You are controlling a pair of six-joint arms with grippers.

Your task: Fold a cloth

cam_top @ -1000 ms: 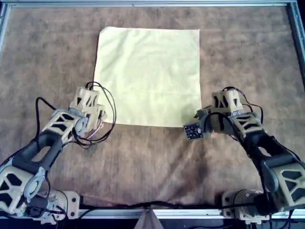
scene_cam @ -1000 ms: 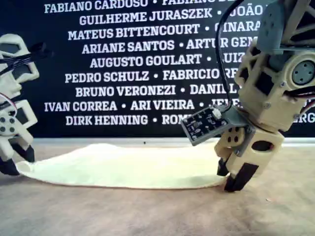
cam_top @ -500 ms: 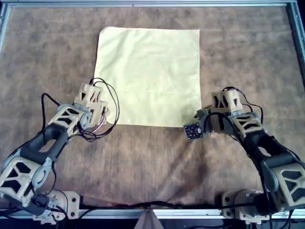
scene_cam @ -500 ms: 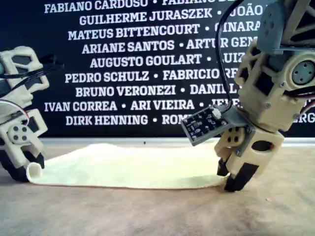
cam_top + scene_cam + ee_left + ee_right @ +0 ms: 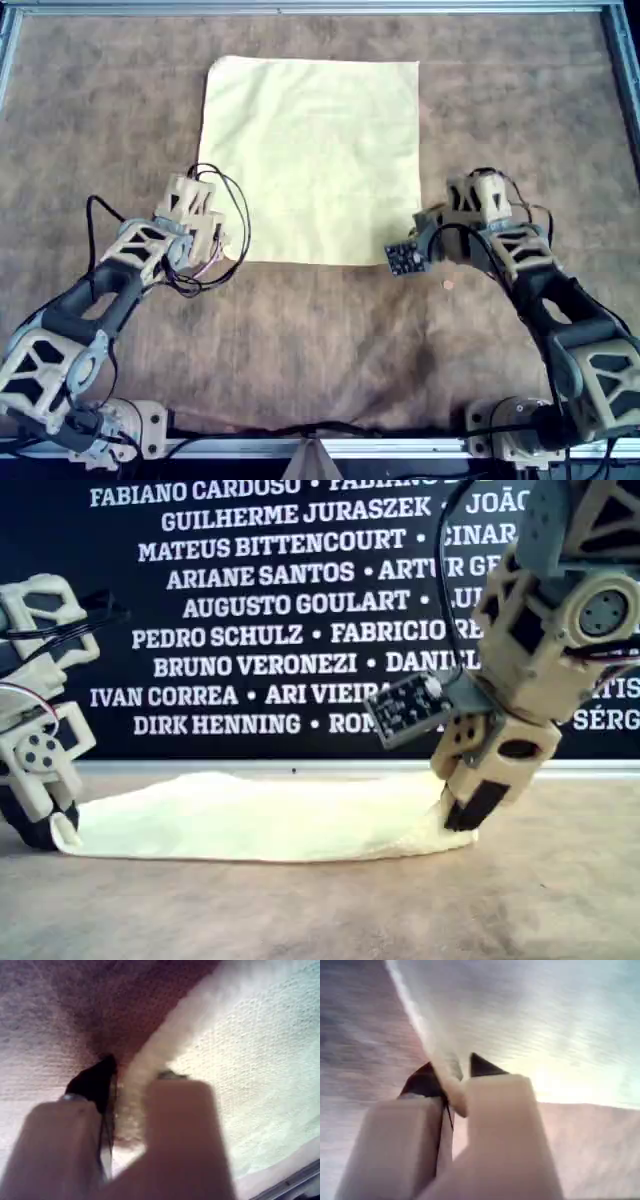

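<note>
The pale yellow cloth (image 5: 310, 160) lies spread flat on the brown mat, nearly square. My left gripper (image 5: 207, 240) is at the cloth's near corner on the overhead view's left. In the left wrist view it (image 5: 127, 1090) is shut on the rolled cloth edge (image 5: 165, 1040). My right gripper (image 5: 425, 235) is at the near corner on the overhead view's right, shut on that edge (image 5: 455, 1080). In the exterior view the cloth (image 5: 260, 815) sags low between the left gripper (image 5: 50, 825) and the right gripper (image 5: 462, 815).
The brown felt mat (image 5: 300, 340) covers the table inside a metal frame (image 5: 300, 8). A small round spot (image 5: 447, 285) lies on the mat beside the right arm. A black banner with white names (image 5: 250, 610) stands behind the table in the exterior view.
The left gripper moved in and shut on its cloth corner. The right gripper shifted inward and away from the near edge and now pinches its corner, slightly raised.
</note>
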